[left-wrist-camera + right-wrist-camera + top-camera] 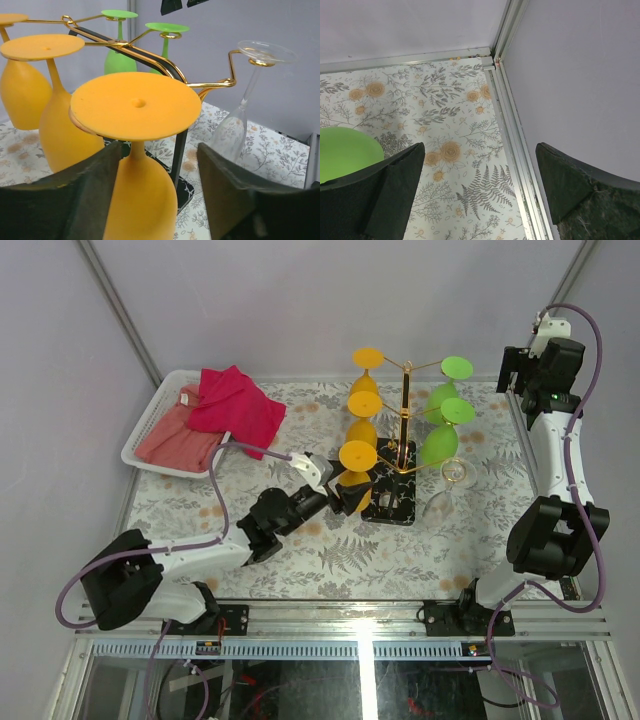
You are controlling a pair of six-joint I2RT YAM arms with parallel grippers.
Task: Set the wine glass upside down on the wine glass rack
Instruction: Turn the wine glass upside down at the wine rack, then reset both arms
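The left pincer (160,147) is open, one finger on each side of the nearest orange glass (135,110). The glass hangs upside down, its round foot resting on a curled arm of the gold rack (150,55). The left finger covers part of the bowl, so it is unclear whether it touches. A gap shows between the right finger and the bowl. The mouth of the glass is cut off at the bottom of the wrist view. From above, its foot hides only the finger tips of the pincer, and the rack's black base (392,502) is partly covered.

Two more orange glasses (22,95) hang to the left and green glasses (437,447) on the far right side. A clear glass (235,130) hangs on the near right arm and is faint from above.

The right pincer (480,150) is open and holds nothing, over the far right corner of the flowered table (330,550). A green disc (345,152) is cut off at the edge of its view.

A white tray (140,436) at the far left holds red cloths (235,400).
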